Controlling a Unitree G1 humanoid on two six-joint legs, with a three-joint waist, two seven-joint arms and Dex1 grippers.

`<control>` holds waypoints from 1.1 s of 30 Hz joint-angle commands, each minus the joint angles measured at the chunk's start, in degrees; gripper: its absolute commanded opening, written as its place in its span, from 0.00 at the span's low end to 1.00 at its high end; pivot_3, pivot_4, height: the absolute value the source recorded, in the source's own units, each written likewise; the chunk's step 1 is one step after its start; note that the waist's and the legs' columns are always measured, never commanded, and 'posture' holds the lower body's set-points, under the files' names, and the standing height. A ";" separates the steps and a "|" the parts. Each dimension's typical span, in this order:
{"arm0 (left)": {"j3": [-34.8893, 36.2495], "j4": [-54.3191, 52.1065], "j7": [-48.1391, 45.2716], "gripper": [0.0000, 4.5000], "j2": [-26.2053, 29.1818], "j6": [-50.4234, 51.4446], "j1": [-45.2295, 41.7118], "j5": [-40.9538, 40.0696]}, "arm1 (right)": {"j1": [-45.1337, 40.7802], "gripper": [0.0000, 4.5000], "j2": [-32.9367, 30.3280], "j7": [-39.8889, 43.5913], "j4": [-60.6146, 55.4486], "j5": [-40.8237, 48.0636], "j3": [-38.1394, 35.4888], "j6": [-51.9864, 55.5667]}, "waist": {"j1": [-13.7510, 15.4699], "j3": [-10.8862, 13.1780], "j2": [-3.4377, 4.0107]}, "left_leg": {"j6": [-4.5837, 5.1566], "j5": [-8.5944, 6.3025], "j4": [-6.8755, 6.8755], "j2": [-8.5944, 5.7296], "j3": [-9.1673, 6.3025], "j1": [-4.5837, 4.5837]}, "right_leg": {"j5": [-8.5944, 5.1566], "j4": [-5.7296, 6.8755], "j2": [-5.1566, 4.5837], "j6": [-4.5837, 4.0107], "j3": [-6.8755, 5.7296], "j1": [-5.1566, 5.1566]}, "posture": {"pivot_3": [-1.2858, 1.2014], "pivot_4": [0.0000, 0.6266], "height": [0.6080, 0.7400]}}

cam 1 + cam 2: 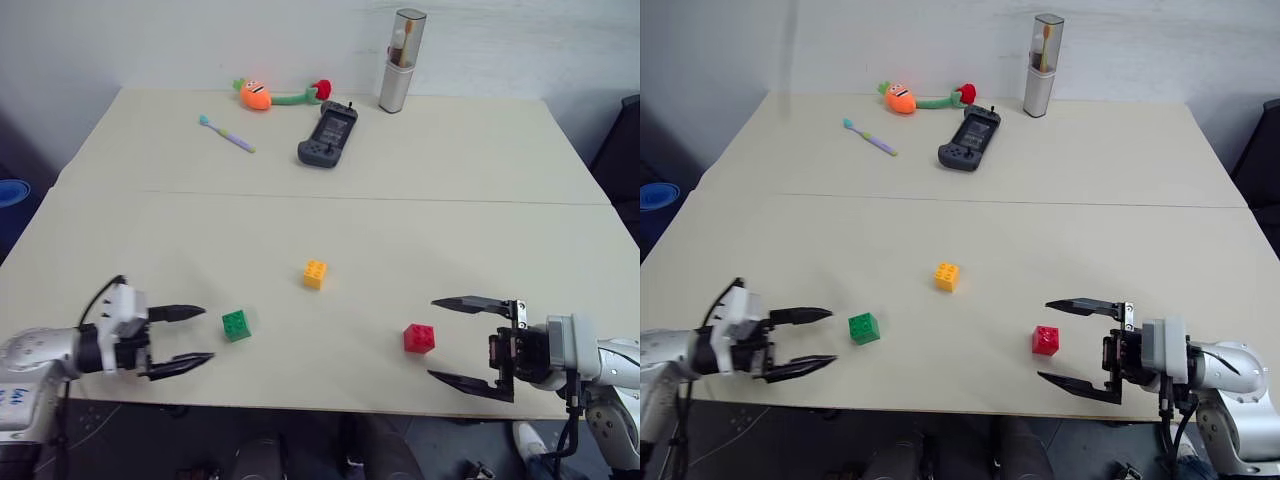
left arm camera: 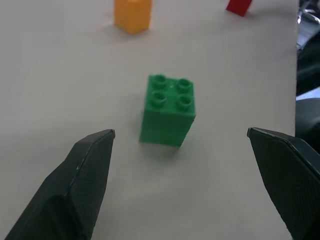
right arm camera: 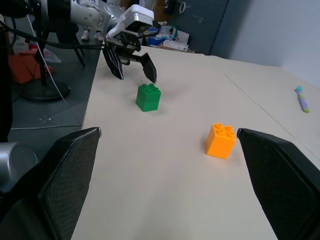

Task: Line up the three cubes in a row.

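Green cube [image 1: 236, 325] as landmark: left gripper [image 1: 188, 337] just beside it, jaws spread, empty. Yellow-orange cube [image 1: 315, 273] near. Red cube [image 1: 419, 338] farther, beside splayed, empty right gripper [image 1: 462, 343].

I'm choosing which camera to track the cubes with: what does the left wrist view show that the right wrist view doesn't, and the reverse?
Left wrist view alone: the red cube, cut by the frame edge.
Right wrist view alone: the left claw, open, facing the green cube, and a toothbrush at the far table edge.
Both: the green cube and the yellow-orange cube standing apart on the table, seen between open claw fingers.
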 commanded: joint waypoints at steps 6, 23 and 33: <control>-2.72 1.30 4.94 0.65 -2.92 -4.24 -2.58 4.38 | 2.87 1.00 -0.52 -1.54 -4.61 0.96 -1.68 0.86 | 0.10 -0.01 -0.02 | 0.00 0.00 0.02 -0.01 -0.01 0.00 | 0.00 0.00 0.01 0.01 -0.01 0.01 | 0.52 0.24 1.00; -29.78 -3.89 2.55 0.33 -12.25 6.61 -27.15 11.29 | 12.55 1.00 -3.97 -0.65 -6.41 3.11 -14.14 2.65 | 0.61 -0.02 -0.02 | -0.17 0.14 0.19 -0.14 -0.04 -0.04 | 0.06 -0.04 0.05 0.12 0.01 0.15 | 0.52 0.24 1.00; -38.49 3.15 7.55 0.33 -20.33 6.48 -31.58 20.71 | 20.23 1.00 -2.40 -2.70 -10.81 2.91 -20.50 3.66 | 0.36 -0.02 -0.02 | -0.18 0.16 0.33 -0.08 -0.13 0.03 | 0.07 0.00 0.23 0.17 0.21 0.19 | 0.52 0.24 1.00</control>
